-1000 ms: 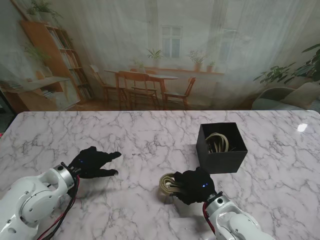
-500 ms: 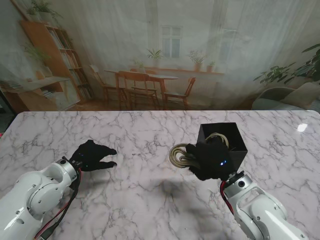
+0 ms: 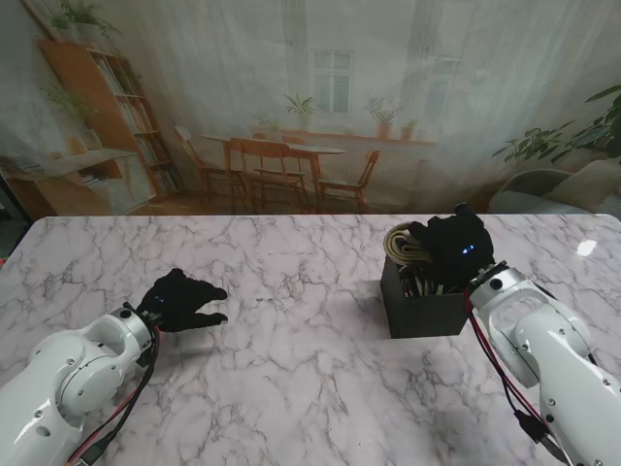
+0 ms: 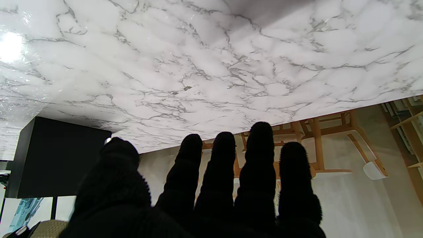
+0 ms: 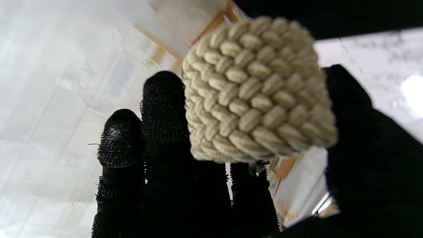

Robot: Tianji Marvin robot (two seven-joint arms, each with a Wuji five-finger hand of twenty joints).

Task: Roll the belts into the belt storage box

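Your right hand (image 3: 454, 245) grips the coiled beige woven belt (image 3: 406, 243) above the black square storage box (image 3: 424, 303), another belt already inside; release remains. Left hand (image 3: 181, 299) idles open above the marble counter (image 3: 291, 388)

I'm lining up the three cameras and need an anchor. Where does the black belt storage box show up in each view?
Stand view: the black belt storage box sits right of centre on the marble table, under the right robot hand holding the rolled belt.
Left wrist view: its dark side wall shows past the thumb.
Right wrist view: not identifiable; the woven belt fills the middle of the frame.
Shared landmark: the marble tabletop.
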